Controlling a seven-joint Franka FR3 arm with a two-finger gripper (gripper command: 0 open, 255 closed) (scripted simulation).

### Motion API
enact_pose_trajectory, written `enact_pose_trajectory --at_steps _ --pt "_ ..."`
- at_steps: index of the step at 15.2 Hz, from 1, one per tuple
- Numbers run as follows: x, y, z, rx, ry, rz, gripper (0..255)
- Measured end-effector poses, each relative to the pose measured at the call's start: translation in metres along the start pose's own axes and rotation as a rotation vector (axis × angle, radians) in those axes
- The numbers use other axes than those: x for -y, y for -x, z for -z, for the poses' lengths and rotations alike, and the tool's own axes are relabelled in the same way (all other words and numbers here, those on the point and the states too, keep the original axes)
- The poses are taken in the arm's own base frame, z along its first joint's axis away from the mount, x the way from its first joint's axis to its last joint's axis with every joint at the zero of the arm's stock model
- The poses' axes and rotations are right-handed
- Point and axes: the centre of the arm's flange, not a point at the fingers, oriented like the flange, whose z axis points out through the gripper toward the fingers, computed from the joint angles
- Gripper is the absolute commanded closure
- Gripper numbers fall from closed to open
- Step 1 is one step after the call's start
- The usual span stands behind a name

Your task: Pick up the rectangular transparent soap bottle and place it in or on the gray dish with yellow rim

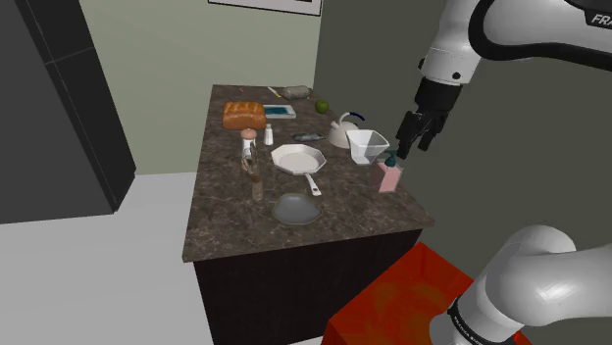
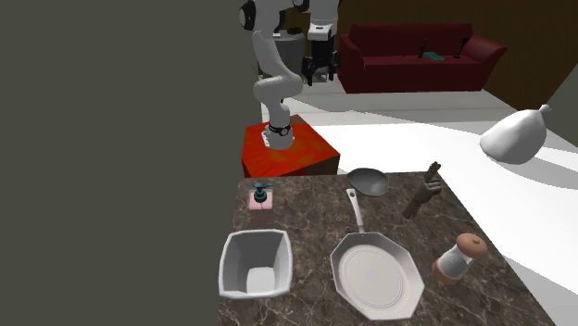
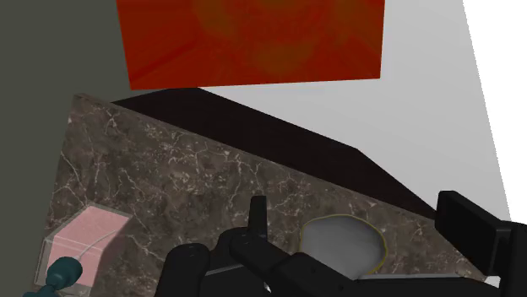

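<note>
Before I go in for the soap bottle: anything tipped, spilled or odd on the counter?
Nothing stands out. The soap bottle stands upright near the edge of the counter, the gray dish lies flat, and nothing is spilled. The tool hangs open above that edge.

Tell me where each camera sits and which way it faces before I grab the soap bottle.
Shoulder view: beside and behind the red stand, looking down over the counter; arm and gripper show.
Second exterior view: across the counter, facing the arm, with a red sofa behind; the arm shows on its stand.
Wrist view: on the hand, looking down at the counter's edge and stand; open fingers show.
All three share the soap bottle and the dish.
</note>
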Motion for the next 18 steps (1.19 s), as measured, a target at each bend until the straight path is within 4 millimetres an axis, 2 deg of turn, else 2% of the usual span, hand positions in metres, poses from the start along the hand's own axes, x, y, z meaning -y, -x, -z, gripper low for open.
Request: enact_pose_trajectory --at_steps 2,5,15,18 --pt "-0.003 -0.004 -0.003 0.000 0.002 -0.003 0" --pt "-0.024 -0.022 -0.017 -0.004 0.013 -0.016 0" --pt "-0.113 -0.086 -0.073 -0.019 0.055 -0.069 0" --pt "-0.146 -0.108 -0.087 -0.023 0.069 -0.085 0"
